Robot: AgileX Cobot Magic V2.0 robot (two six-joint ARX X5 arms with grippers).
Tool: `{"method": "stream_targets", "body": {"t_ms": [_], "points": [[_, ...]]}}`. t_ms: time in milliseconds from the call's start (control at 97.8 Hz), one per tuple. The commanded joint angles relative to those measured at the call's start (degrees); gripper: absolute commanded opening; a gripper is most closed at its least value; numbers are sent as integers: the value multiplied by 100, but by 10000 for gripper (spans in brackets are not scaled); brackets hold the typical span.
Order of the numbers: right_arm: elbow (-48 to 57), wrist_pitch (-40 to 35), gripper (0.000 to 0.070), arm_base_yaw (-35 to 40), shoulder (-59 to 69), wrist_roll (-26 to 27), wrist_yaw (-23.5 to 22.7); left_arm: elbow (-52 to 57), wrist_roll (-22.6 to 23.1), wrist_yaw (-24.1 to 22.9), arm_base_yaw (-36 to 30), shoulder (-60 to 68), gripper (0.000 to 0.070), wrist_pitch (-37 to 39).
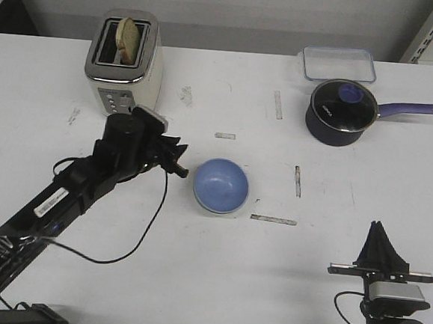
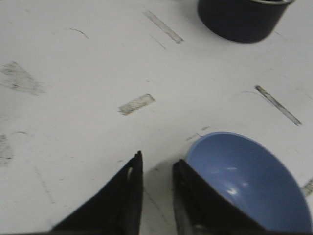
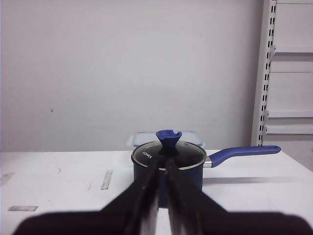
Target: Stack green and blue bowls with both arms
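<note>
My left gripper (image 1: 180, 170) hangs over the middle of the counter (image 1: 192, 280), reaching in from the near left corner. Its fingers are slightly apart with only a narrow slit between them, gripping nothing, and the tips hang well above and to the left of the blue bowl (image 1: 221, 185). That bowl rests in the green bowl (image 1: 214, 210), of which I see only a pale sliver under the near rim. The left wrist view shows the slit and the blue bowl's inside (image 2: 249, 181) beyond one finger (image 2: 193, 196).

Behind the arm, the toaster (image 1: 124, 63) stands by the far left edge. The near half of the counter is bare between the arms.

Toward the far right corner sit the saucepan (image 1: 342, 112) and a clear container (image 1: 339, 64). My right gripper (image 1: 380, 246) is parked at the near right edge, fingers pressed almost together and empty. Its wrist view shows the shelving (image 3: 288, 73) past the right edge.
</note>
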Motion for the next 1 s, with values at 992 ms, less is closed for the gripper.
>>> {"method": "stream_targets", "body": {"t_ms": [992], "points": [[57, 55, 12, 4, -24, -24, -2, -5455, 105, -970, 2400, -6371, 1, 2232]]}}
